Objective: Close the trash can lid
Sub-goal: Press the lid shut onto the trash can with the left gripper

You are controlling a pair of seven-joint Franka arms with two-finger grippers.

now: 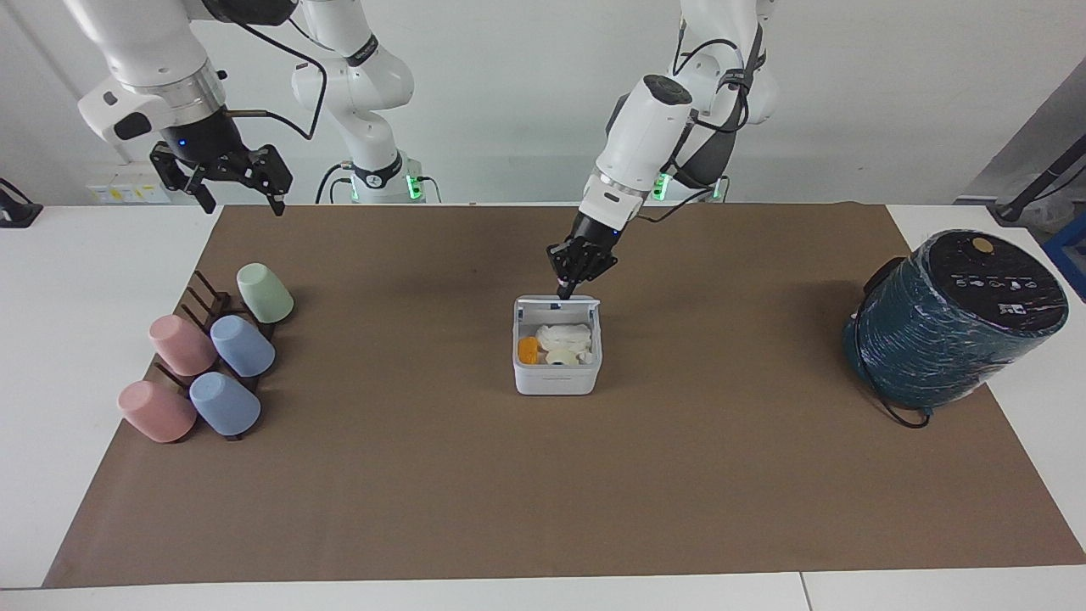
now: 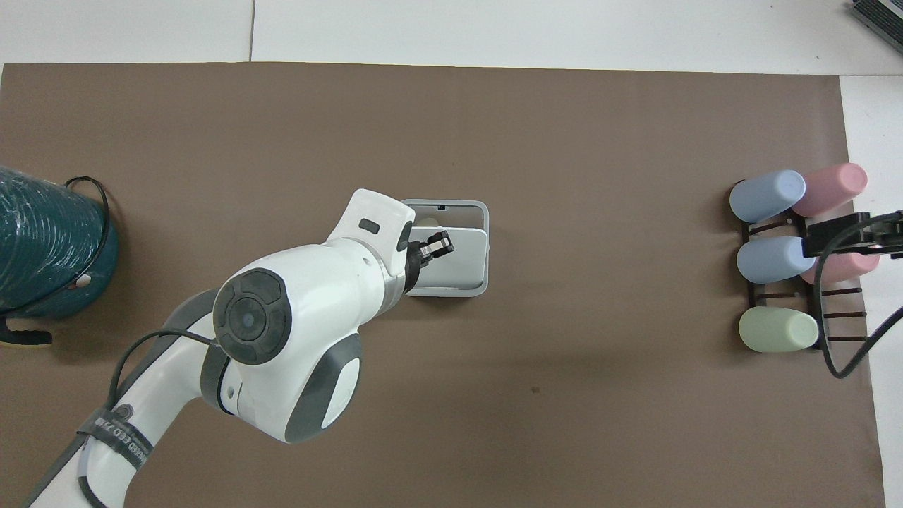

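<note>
L gripper is down on the lid, fingers drawn narrow w/ nothing between them, tips touching the lid's free edge. Lid is tilted partway over the trash can, hinged at the can's robot-side edge; the part of the opening farther from the robots is uncovered, w/ an orange scrap and pale crumpled bits showing inside. From overhead, the gripper sits over the lid panel, which hides most of the can. Can stands mid-mat on the brown mat, bare mat on every side of it. Teal wrapped cylinder sits well apart at the L arm's end, cup rack w/ cups well apart at the R arm's end. R gripper waits up high by the mat's corner near the rack, fingers spread wide, empty
</note>
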